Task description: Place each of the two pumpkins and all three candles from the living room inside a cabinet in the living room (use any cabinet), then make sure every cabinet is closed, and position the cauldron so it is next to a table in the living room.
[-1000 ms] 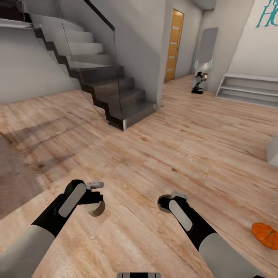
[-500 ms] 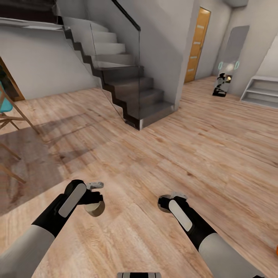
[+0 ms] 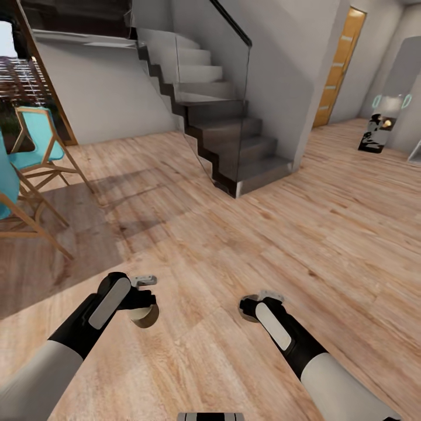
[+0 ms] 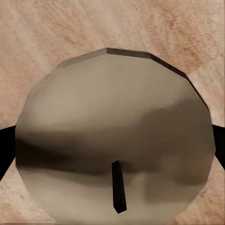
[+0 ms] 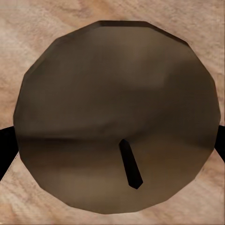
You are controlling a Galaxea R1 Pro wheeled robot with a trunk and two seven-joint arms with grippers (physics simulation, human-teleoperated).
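Jaws on both sides are pinching a candle each. Left gripper (image 3: 143, 304) clamps the left candle (image 3: 144, 314); in my left wrist feed that candle (image 4: 115, 136) shows its flat round end face, faceted rim, dull grey-beige with a darker band across the middle, and a short dark wick (image 4: 118, 192) sticking out off-centre. Black fingertips (image 4: 5, 150) press on it from both sides.

Right gripper (image 3: 257, 305) clamps the right candle (image 3: 248, 310), of which I get just a sliver in the head view, tucked under the wrist. In the right wrist feed that candle (image 5: 117, 117) has the same faceted disc face, but reads darker, brown-olive, lighter toward one edge, with a stubby dark wick (image 5: 130, 164). Black fingers (image 5: 5, 147) touch it at both flanks.

Both candles are held above the wooden floor (image 3: 234, 245), not touching it as far as I can tell, out in front of the trunk, well apart from each other.

Further out: the light plank floor runs to a dark-stepped staircase (image 3: 234, 140) with a glass balustrade (image 3: 193, 99) ahead. On the left are turquoise chairs (image 3: 35, 146) with wooden legs, standing on a shadowed part of the floor. On the far right there is an orange-brown door (image 3: 339, 64), and a small black-and-white robot figure (image 3: 377, 131) near the grey wall.
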